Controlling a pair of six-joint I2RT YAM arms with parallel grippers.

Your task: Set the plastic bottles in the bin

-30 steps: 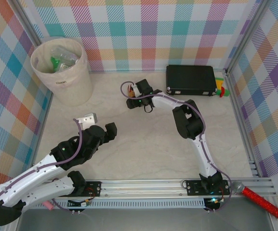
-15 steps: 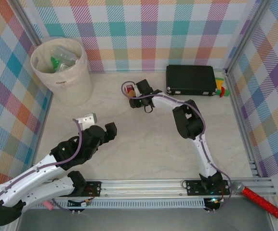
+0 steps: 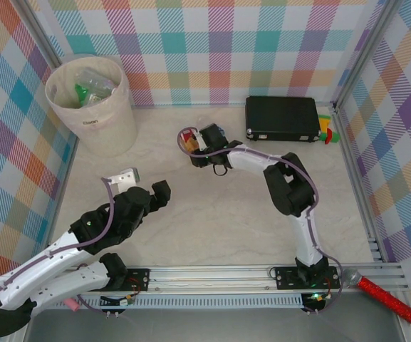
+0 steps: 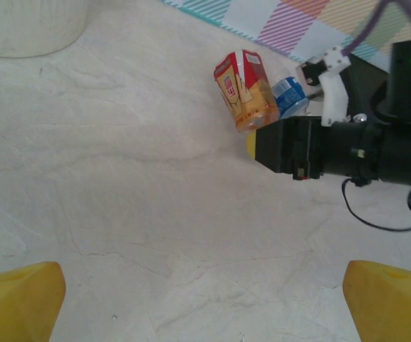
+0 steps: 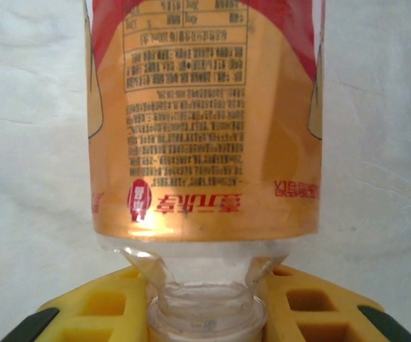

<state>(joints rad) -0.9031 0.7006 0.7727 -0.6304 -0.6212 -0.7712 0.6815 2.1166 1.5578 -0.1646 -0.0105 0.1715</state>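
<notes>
Orange-labelled bottle (image 3: 186, 140), gripped at its neck by the right hand (image 3: 194, 146), has only just been grasped, not yet carried toward the bin (image 3: 105, 122). Left hand (image 3: 145, 182) gapes empty.

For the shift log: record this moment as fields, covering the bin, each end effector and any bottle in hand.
bin: far left corner of the table, several bottles inside
right end effector: shut on the neck of an orange-labelled bottle
left end effector: open, holding nothing, over bare table
held bottle position: mid-table, right of the bin
black case: by the far wall, right of the held bottle
</notes>
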